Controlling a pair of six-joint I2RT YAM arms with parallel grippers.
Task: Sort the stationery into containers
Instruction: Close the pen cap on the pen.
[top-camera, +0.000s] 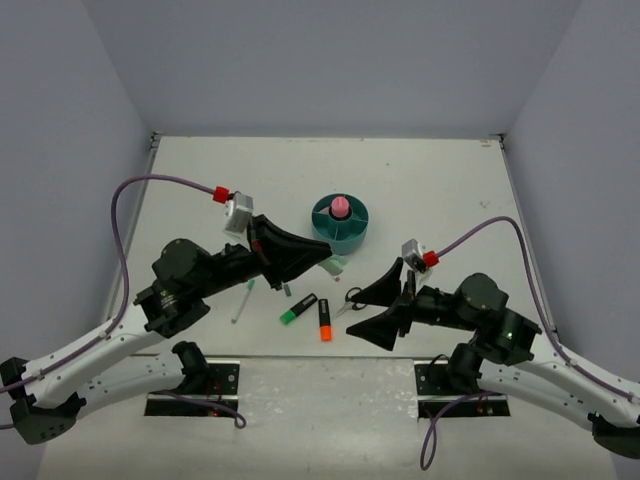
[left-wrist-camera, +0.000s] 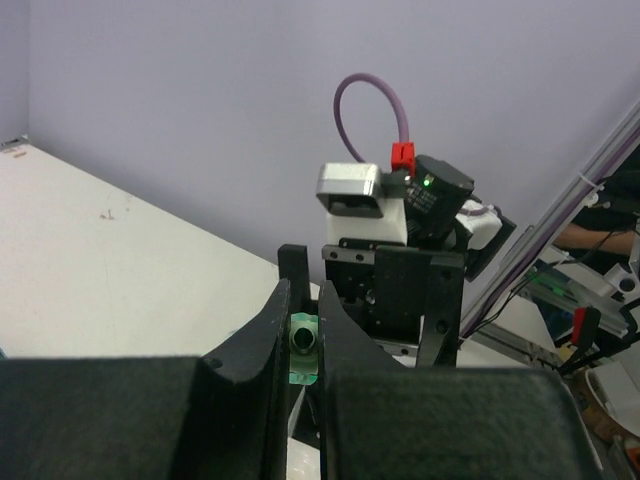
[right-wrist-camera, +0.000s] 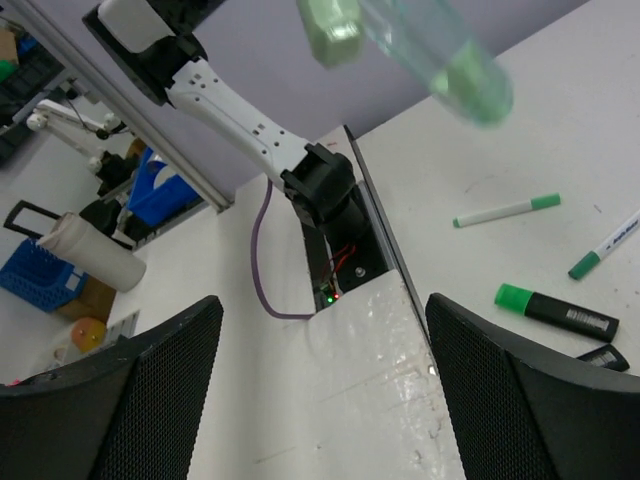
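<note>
Stationery sort barely begun: glue stick (top-camera: 340, 207) stood in organizer (top-camera: 355, 236). Green highlighter (top-camera: 297, 310), orange highlighter (top-camera: 324, 320), pen (top-camera: 241, 301) and scissors (top-camera: 352, 297) lay on table (top-camera: 200, 190). Left gripper (top-camera: 326, 257) clamped green item (left-wrist-camera: 302, 345) high above table. Right gripper (top-camera: 354, 314) gaped, empty.

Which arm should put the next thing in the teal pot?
Right. The left gripper is shut on a green item high above the table; the right gripper is open, empty and about to take it.
</note>
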